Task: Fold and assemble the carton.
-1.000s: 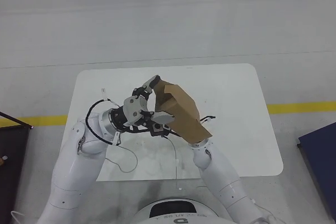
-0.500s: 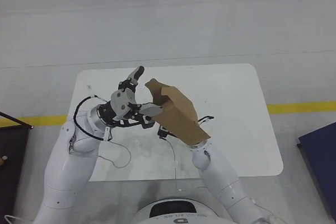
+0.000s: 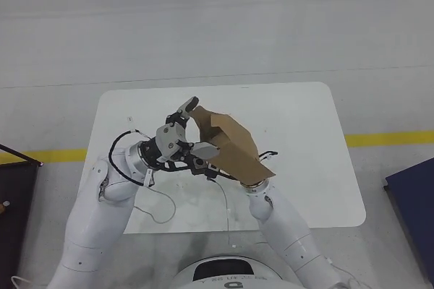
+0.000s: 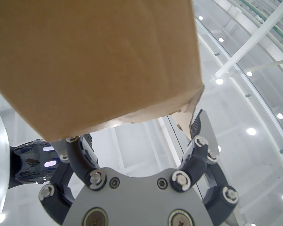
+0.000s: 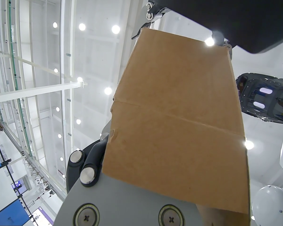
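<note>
Fingers of your left gripper stand wide apart. They straddle the carton at the end toward your left arm and grip nothing. 1 pad touches a frayed flap corner. The carton hangs tilted in the air above the worktop, carried from beneath by your right gripper. I judge that gripper clamped on it: 1 finger presses the cardboard's edge, and the panel hides the other.

Risks:
1. If you close the left fingers here, the pad on the frayed flap corner may tear it further or crumple the flap instead of folding it.
2. With only 1 hold on the carton, a push on its end could make it pivot or slip and drop to the worktop.

Views:
- Top view gives the carton's tilt and which arm is at which end.
- Left wrist view adds the fraying and the pad contact.
- Right wrist view adds a crease running across the underside panel.
</note>
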